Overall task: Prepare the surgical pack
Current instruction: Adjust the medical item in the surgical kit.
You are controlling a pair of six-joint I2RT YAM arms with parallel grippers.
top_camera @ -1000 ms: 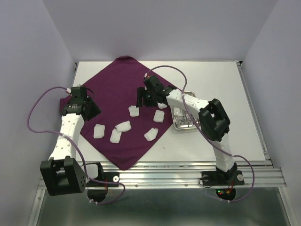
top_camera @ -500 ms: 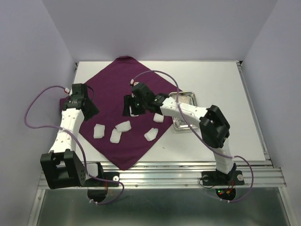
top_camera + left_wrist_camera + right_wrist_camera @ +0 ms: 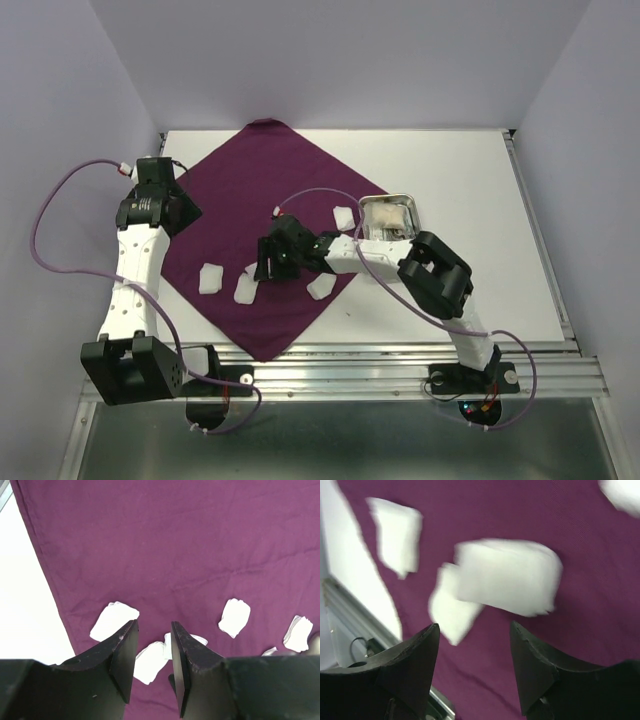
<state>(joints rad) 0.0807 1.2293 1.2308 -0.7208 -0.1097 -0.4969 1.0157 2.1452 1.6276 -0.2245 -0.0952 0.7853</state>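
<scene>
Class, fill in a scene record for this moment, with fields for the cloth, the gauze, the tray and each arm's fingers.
Cloth: purple cloth, spread flat as a diamond on the table
Gauze: white gauze pads, scattered on the cloth
Tray: steel tray, by the cloth's right corner, contents unclear
Left fingers: open, empty, above the cloth
Right fingers: open, above a gauze pad
</scene>
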